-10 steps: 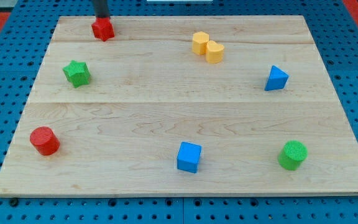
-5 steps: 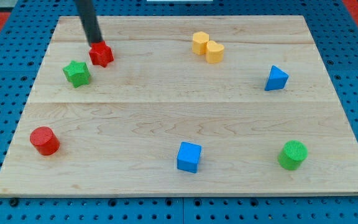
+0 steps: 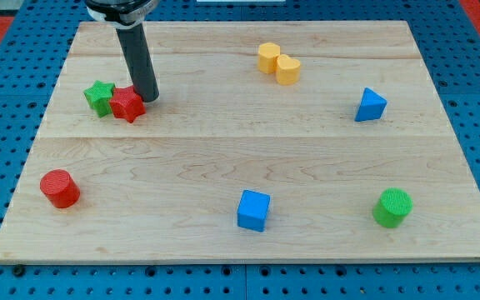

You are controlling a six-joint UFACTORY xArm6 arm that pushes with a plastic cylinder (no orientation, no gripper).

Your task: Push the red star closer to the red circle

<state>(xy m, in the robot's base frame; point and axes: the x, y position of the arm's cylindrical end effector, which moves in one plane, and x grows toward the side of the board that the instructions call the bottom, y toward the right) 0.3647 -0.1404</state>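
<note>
The red star (image 3: 127, 104) lies at the board's upper left, touching the green star (image 3: 99, 97) on its left side. My tip (image 3: 147, 97) stands just right of the red star, at its upper right edge. The red circle (image 3: 60, 188), a short cylinder, stands near the board's lower left corner, well below the red star.
Two yellow blocks (image 3: 277, 63) sit together at the view's top centre. A blue triangle (image 3: 370, 106) is at the right. A blue cube (image 3: 253, 210) and a green cylinder (image 3: 392, 207) sit along the bottom. The wooden board (image 3: 248, 158) rests on a blue pegboard.
The red star has slid from the top edge down and slightly left until it touches the green star. My tip followed it down and now stands at its right side.
</note>
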